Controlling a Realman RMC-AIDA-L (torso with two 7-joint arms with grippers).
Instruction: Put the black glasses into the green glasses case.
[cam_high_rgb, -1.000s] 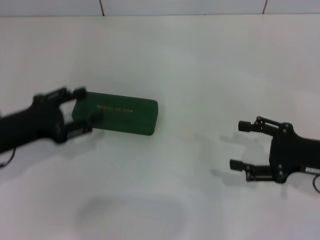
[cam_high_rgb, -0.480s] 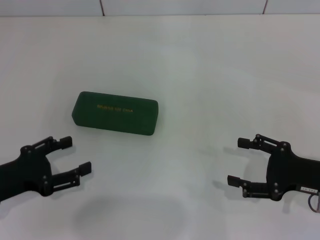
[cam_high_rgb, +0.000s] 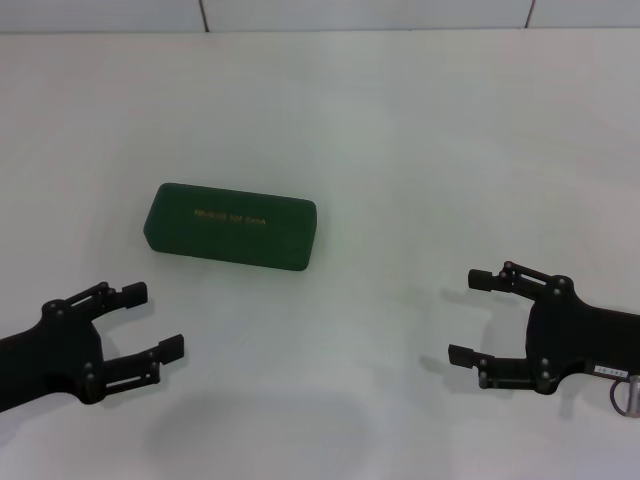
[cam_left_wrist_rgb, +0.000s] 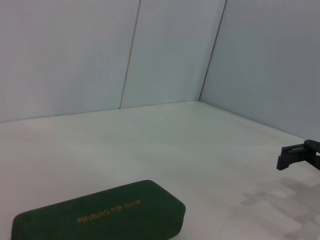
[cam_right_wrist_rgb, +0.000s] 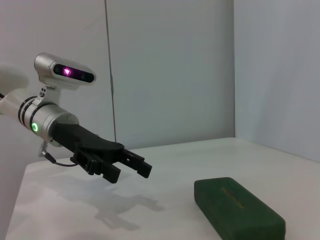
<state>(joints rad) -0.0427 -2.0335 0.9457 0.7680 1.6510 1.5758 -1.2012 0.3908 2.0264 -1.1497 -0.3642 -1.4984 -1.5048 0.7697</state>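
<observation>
The green glasses case (cam_high_rgb: 231, 226) lies shut on the white table, left of centre, gold lettering on its lid. It also shows in the left wrist view (cam_left_wrist_rgb: 100, 218) and the right wrist view (cam_right_wrist_rgb: 238, 206). The black glasses are not in view. My left gripper (cam_high_rgb: 153, 319) is open and empty at the near left, in front of the case and apart from it; it also shows in the right wrist view (cam_right_wrist_rgb: 133, 167). My right gripper (cam_high_rgb: 470, 315) is open and empty at the near right, far from the case.
The white table (cam_high_rgb: 400, 150) stretches to a pale wall at the back. A fingertip of the right gripper (cam_left_wrist_rgb: 300, 155) shows at the edge of the left wrist view.
My left gripper has drawn back from the left end of the case to the near left. The right gripper has shifted slightly nearer and to the left. The case has not moved.
</observation>
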